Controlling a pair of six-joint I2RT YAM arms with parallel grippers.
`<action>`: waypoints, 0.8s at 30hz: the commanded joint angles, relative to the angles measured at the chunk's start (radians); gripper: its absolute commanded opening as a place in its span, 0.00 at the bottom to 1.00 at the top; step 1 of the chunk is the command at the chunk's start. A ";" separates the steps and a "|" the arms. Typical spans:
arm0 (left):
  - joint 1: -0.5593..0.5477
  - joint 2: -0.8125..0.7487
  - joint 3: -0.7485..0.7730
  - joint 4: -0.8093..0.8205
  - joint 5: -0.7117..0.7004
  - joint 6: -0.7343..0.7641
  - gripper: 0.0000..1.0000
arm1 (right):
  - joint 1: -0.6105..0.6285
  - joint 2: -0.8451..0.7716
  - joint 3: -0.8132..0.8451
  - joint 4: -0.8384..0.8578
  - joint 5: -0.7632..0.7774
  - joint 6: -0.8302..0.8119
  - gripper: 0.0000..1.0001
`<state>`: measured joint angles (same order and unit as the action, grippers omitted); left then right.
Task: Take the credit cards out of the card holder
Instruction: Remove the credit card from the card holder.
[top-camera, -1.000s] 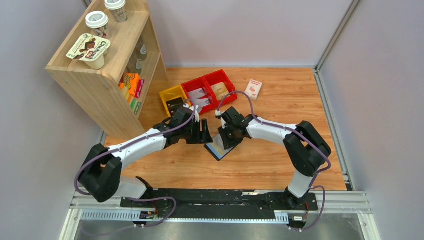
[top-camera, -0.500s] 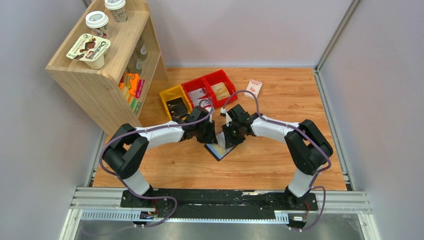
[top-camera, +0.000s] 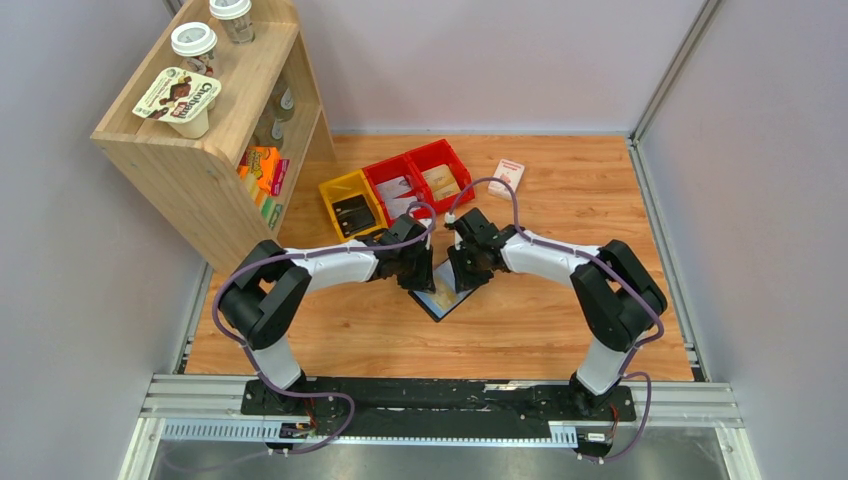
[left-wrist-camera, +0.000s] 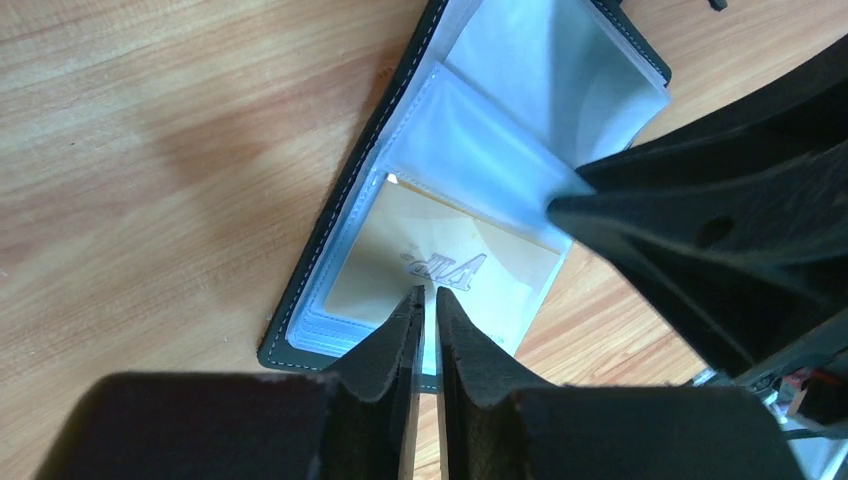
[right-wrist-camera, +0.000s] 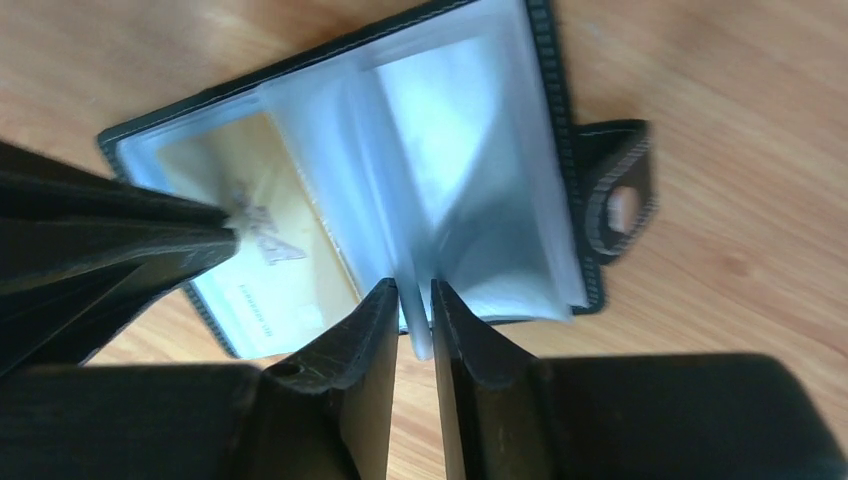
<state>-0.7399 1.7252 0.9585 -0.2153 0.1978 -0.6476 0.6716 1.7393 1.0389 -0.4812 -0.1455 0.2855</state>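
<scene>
The black card holder (top-camera: 447, 300) lies open on the table, its clear sleeves fanned out (left-wrist-camera: 540, 70). A golden credit card (left-wrist-camera: 450, 240) marked VIP sits in the left half (right-wrist-camera: 260, 190). My left gripper (left-wrist-camera: 427, 293) reaches in from the left (top-camera: 425, 277). Its jaws are closed to a thin slit, with the tips on the card by the lettering. My right gripper (right-wrist-camera: 415, 285) comes from the right (top-camera: 460, 280) and is shut on one clear sleeve leaf near the spine. The closing tab (right-wrist-camera: 620, 200) sticks out at the holder's far side.
A wooden shelf (top-camera: 200, 150) with cups and snacks stands at the back left. A yellow bin (top-camera: 348, 208) and two red bins (top-camera: 420, 175) sit just behind the grippers. A white-and-red small box (top-camera: 507, 177) lies further back right. Walls close in both sides.
My left arm has swung right onto the open holder and its jaws have closed from wide open to a slit. The right gripper has kept its hold and barely shifted.
</scene>
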 joint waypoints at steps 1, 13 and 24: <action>-0.010 0.028 0.000 -0.117 -0.058 0.045 0.17 | -0.020 -0.035 0.044 -0.072 0.260 0.011 0.25; -0.012 -0.009 0.000 -0.115 -0.087 0.054 0.17 | -0.173 -0.265 -0.028 0.041 0.163 0.077 0.38; -0.012 -0.185 -0.053 -0.015 -0.172 -0.029 0.27 | -0.173 -0.207 -0.099 0.234 -0.370 0.055 0.41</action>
<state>-0.7467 1.6371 0.9157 -0.2600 0.0902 -0.6399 0.4965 1.4570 0.9432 -0.3431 -0.3374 0.3355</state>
